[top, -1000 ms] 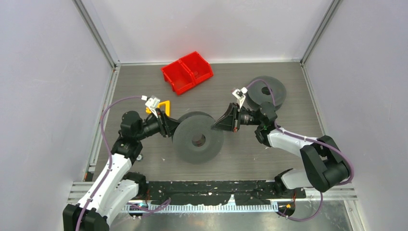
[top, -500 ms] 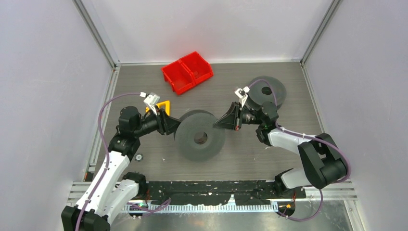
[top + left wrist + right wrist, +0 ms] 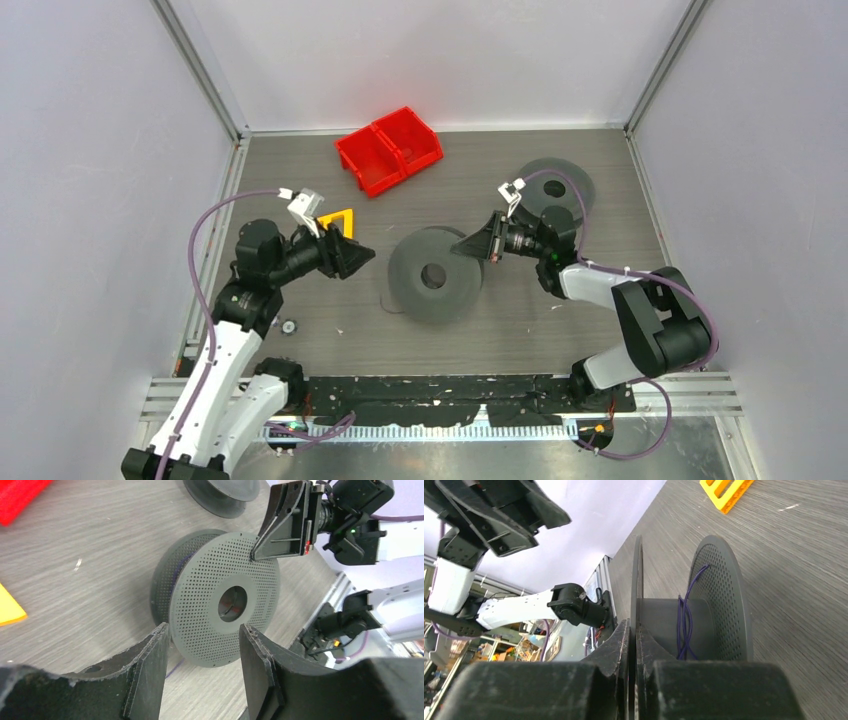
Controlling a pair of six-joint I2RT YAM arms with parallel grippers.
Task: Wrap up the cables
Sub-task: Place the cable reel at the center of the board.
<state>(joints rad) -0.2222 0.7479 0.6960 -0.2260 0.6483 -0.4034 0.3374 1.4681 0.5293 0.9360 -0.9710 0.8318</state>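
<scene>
Looking in from my end, I see the left pincer [image 3: 202, 632] spread wide and holding nothing, just short of the dark grey spool [image 3: 410, 272], which is held tilted above the middle of the bench [image 3: 520, 320]. The right pincer [image 3: 256, 555] is nipped tight on the rim of that spool's flange. The cable [image 3: 684, 625], a thin purple wire, sits in a few turns round the hub, one loose bit trailing on the bench beneath. Beyond are a yellow triangle [image 3: 343, 219], a second spool [image 3: 570, 182] lying flat, and a red bin [image 3: 390, 150].
</scene>
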